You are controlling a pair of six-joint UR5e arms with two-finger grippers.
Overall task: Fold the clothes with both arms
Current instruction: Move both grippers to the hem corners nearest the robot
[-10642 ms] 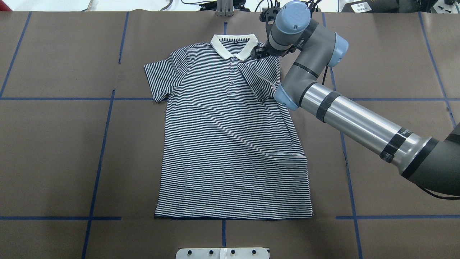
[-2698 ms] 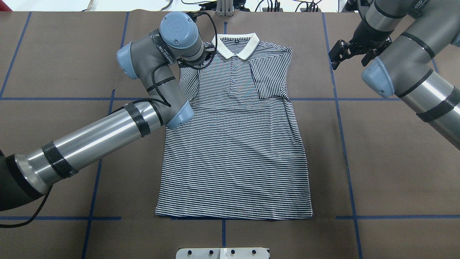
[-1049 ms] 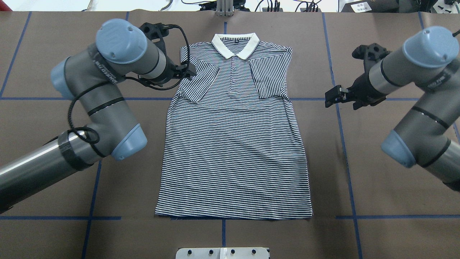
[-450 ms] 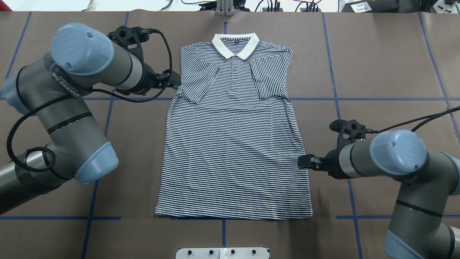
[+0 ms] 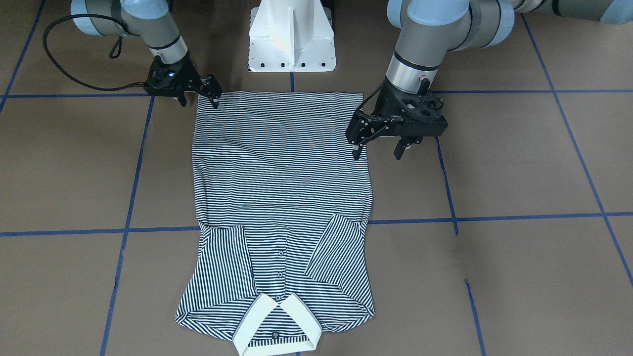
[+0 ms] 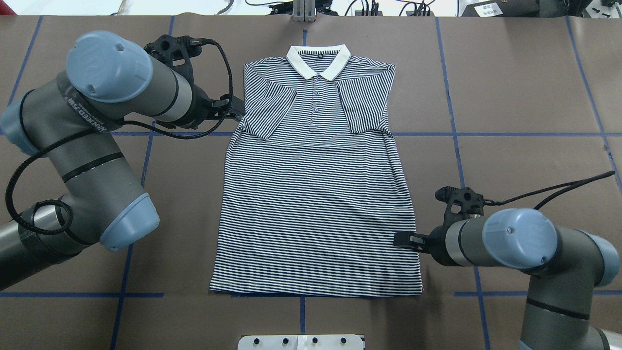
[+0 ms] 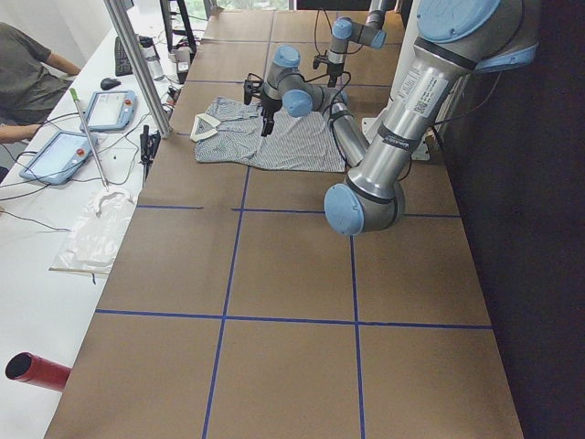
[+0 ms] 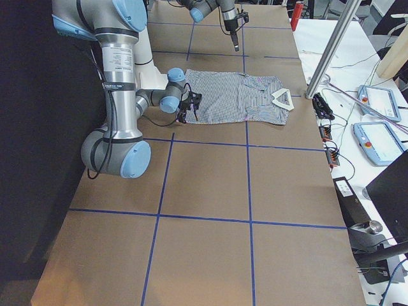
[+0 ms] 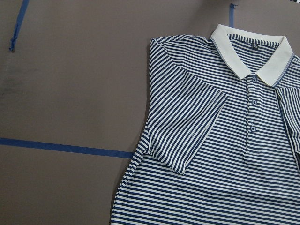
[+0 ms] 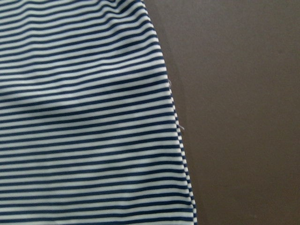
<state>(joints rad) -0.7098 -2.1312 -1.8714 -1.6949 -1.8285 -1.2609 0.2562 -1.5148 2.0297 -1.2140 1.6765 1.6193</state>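
The polo shirt (image 6: 316, 209) lies flat, front up, on the surface (image 6: 510, 121), with both sleeves folded in over the chest. The left gripper (image 5: 377, 148) hangs above the sleeve edge on its side, jaws wide. The right gripper (image 5: 199, 99) is low by the side seam near the hem, jaws parted. Whether it touches the cloth is hard to make out.

Soft cloth shirt (image 6: 316, 204), matt brown table (image 6: 525, 97)

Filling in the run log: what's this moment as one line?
navy-and-white striped polo shirt: flat, both sleeves folded in | left gripper: fingers open, by folded sleeve | right gripper: fingers open, at side edge near hem
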